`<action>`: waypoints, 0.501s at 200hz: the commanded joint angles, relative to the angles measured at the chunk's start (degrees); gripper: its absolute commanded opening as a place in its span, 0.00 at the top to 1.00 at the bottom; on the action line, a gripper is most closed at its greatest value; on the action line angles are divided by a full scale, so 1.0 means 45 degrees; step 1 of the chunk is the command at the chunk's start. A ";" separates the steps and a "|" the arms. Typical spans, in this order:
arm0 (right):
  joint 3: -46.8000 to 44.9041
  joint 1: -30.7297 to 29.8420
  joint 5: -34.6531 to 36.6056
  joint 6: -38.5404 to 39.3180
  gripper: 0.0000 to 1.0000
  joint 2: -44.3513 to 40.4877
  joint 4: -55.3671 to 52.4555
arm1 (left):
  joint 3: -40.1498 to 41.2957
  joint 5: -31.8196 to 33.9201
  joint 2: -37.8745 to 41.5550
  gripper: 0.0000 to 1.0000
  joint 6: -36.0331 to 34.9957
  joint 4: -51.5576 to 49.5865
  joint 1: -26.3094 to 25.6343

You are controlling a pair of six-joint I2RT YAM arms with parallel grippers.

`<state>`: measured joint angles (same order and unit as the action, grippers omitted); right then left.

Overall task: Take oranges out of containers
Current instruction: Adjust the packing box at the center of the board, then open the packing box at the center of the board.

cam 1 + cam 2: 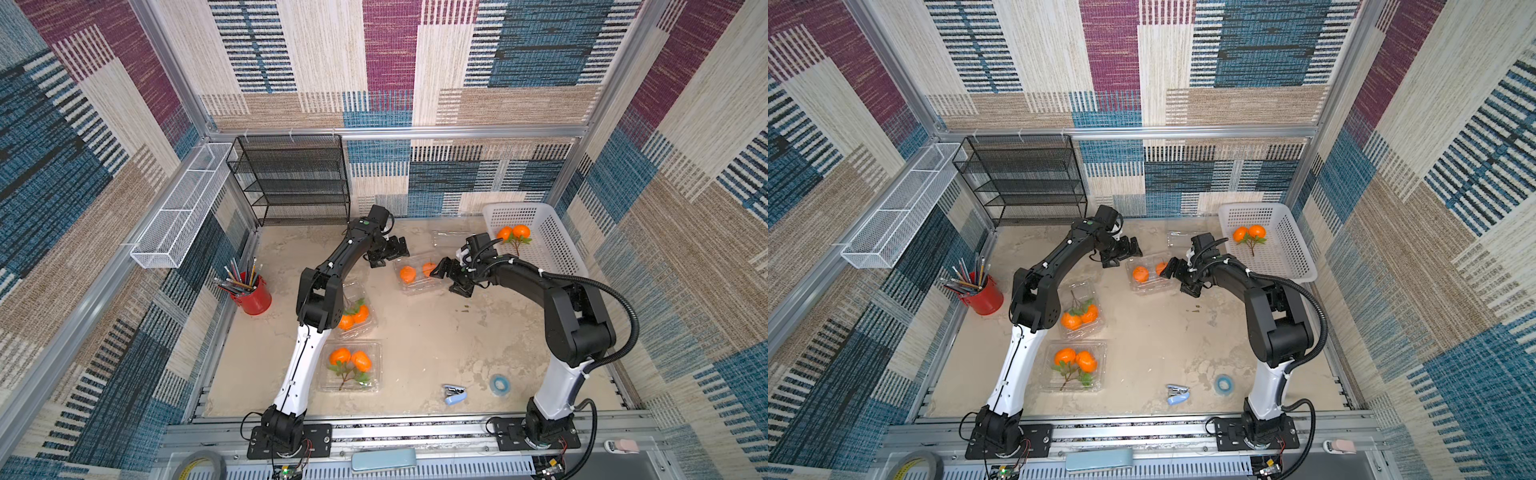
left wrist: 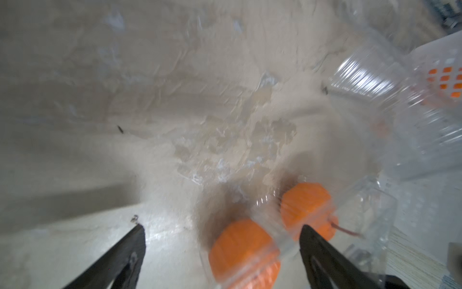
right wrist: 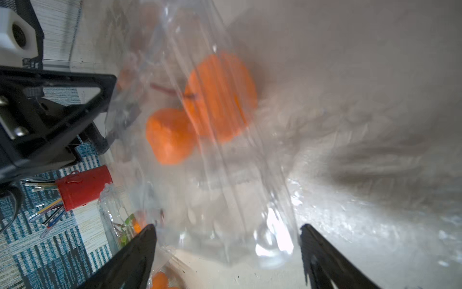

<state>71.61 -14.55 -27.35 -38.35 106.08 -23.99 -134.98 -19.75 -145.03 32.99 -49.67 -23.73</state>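
Note:
A clear container (image 1: 417,279) at mid-table holds two oranges (image 1: 408,274) (image 1: 1140,274). My left gripper (image 1: 388,254) (image 2: 222,226) hovers open at its left end, and an orange (image 2: 243,250) lies between the spread fingers behind plastic. My right gripper (image 1: 449,280) (image 3: 227,226) stands open at the right end, its fingers to either side of the container's (image 3: 225,200) clear edge. Two more containers (image 1: 356,312) (image 1: 350,368) near the left arm each hold a leafy pair. An empty container (image 1: 451,239) lies further back.
A white perforated basket (image 1: 557,249) at the back right holds a pair of oranges (image 1: 513,232). Also here are a black mesh shelf (image 1: 291,183), a red pencil cup (image 1: 253,295), a blue stapler (image 1: 454,394) and a blue tape roll (image 1: 498,384).

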 commanded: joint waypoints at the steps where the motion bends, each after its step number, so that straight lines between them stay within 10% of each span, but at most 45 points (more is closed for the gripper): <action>1: 0.0152 0.0018 0.0192 0.0727 0.10 0.0041 -0.0371 | 0.0591 -0.0161 0.0617 0.04 -0.0380 0.0384 -0.0279; 100: 0.0013 0.0214 -0.0902 0.1197 0.08 -0.0184 -0.0089 | 0.5345 -0.0313 0.3925 0.03 0.0159 0.0952 -0.0486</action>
<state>72.84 -14.13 -28.60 -32.86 106.80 -26.39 -112.40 -20.01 -129.93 33.01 -46.39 -26.13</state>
